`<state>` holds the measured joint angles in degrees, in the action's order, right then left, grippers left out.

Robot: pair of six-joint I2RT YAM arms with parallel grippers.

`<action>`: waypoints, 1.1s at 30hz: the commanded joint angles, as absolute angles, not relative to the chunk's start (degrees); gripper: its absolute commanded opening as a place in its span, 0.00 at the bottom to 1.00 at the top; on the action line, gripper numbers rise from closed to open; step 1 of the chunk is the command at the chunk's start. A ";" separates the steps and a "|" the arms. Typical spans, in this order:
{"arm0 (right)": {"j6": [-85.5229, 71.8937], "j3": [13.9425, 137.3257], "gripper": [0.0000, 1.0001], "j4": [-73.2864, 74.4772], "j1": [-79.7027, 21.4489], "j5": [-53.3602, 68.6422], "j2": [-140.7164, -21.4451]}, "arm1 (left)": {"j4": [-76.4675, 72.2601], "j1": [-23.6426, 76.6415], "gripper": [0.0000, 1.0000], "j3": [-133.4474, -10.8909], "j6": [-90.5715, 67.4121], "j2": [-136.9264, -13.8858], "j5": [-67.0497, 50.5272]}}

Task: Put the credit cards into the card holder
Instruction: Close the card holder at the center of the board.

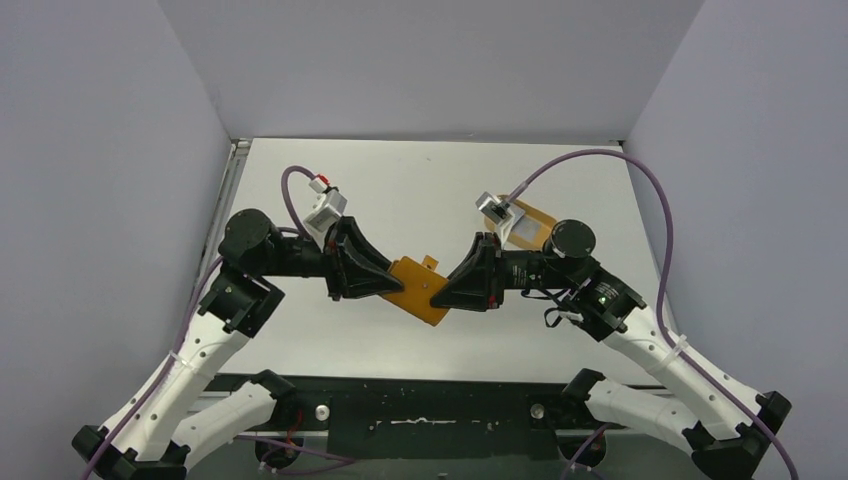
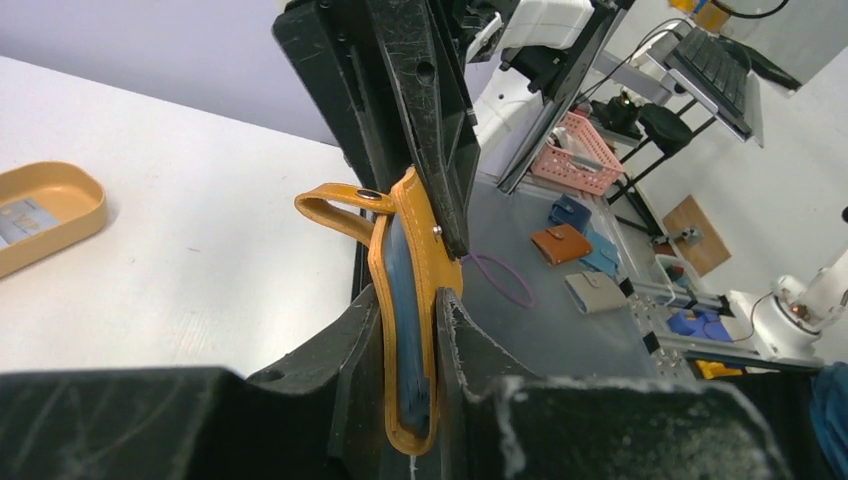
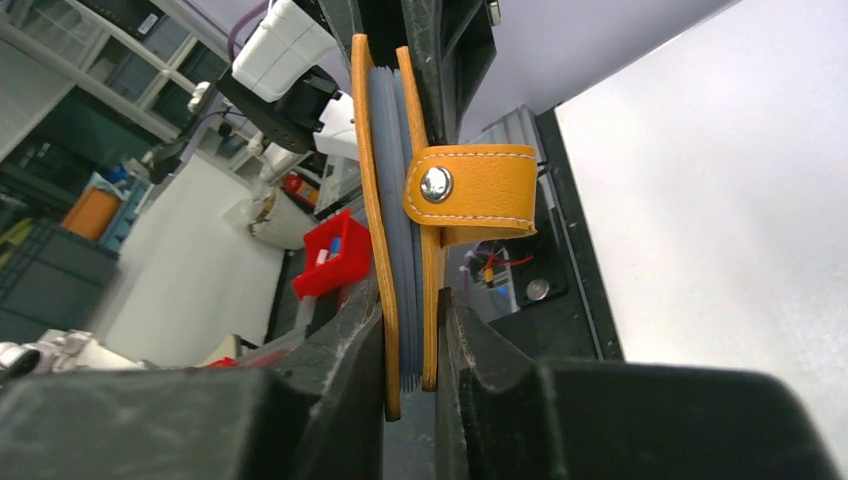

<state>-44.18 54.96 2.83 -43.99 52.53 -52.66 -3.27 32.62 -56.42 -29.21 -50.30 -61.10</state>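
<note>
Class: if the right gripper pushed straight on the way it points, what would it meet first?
Probably the left gripper, facing the right gripper across the orange wallet both clamp; their gap is unclear.

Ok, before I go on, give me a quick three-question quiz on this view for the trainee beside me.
1. True or false: the left gripper and the right gripper both clamp the card holder.
2. Where does the loose credit card lie? A: in the orange tray; B: in the left gripper; C: in the right gripper.
3. Fill in: the card holder's strap carries a metal ____.
Key: 1 true; 2 A; 3 snap.
</note>
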 commanded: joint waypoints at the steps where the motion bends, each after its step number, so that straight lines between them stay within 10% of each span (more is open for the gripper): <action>1: -44.52 56.67 0.00 -1.80 -45.63 46.08 -52.06 | -12.12 33.31 0.18 -58.83 -31.24 -49.50 -60.99; 4: -43.36 57.10 0.00 -1.87 -45.57 38.89 -50.27 | -11.56 33.15 0.84 -57.05 -32.77 -47.53 -53.80; 6: -41.72 58.44 0.00 -0.21 -45.54 33.12 -49.28 | -9.90 33.13 0.96 -54.95 -33.12 -45.04 -46.48; 14: -40.93 58.00 0.00 -0.99 -45.84 19.63 -48.54 | -18.64 33.30 0.97 -43.76 -48.16 -39.35 -23.85; 27: -42.01 58.80 0.00 -2.77 -48.12 11.92 -51.96 | -27.68 36.99 0.97 -48.51 -60.64 -54.75 -20.83; 33: -41.94 58.51 0.00 -2.32 -48.25 9.81 -51.15 | -34.67 37.88 0.71 -47.47 -63.10 -58.62 -21.88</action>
